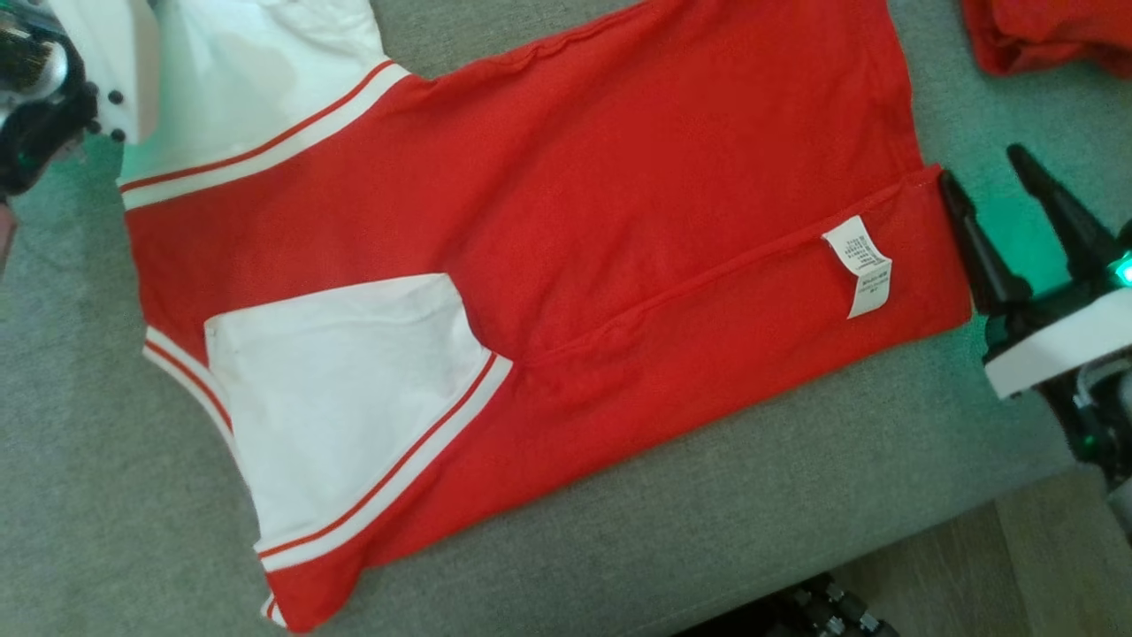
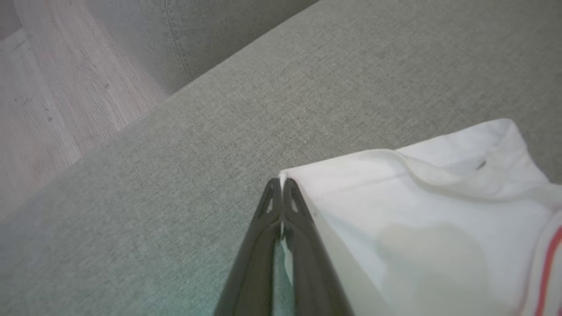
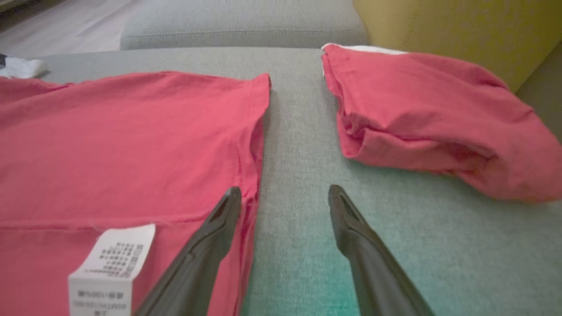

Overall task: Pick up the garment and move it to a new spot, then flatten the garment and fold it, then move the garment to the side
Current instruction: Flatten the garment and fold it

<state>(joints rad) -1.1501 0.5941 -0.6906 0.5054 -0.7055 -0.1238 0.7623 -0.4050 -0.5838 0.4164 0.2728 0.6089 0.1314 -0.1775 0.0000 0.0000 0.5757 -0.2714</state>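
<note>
Grey sofa seat (image 1: 707, 531) carries everything; a strip of wooden floor (image 1: 1017, 566) shows past its near edge, lower right in the head view.

Garment (image 1: 575, 203): red shirt with white sleeves trimmed in red stripes. It lies spread flat across the middle of the seat, sleeves toward the robot's left, hem toward its right. A seam runs along the body and the near side panel is folded over on top.

Second red garment (image 3: 430, 114): bunched and loosely folded, on the same seat beyond the hem, apart from the shirt with bare cushion between them.

Near white sleeve (image 1: 354, 398) lies flat on the red body. Far white sleeve (image 1: 256, 80) lies at the upper left, under the left arm.

Right claw (image 1: 982, 168): fingers spread wide, holding nothing. It sits low at the hem; one finger is at the hem's edge and the other over bare cushion. Contact with the cloth cannot be told.

Left claw (image 2: 279, 184): fingers pressed together, pinching the corner of the far white sleeve, with a sliver of white cloth between them.

Care label (image 1: 860, 265): white, lying on the red cloth near the hem, beside the seam.
</note>
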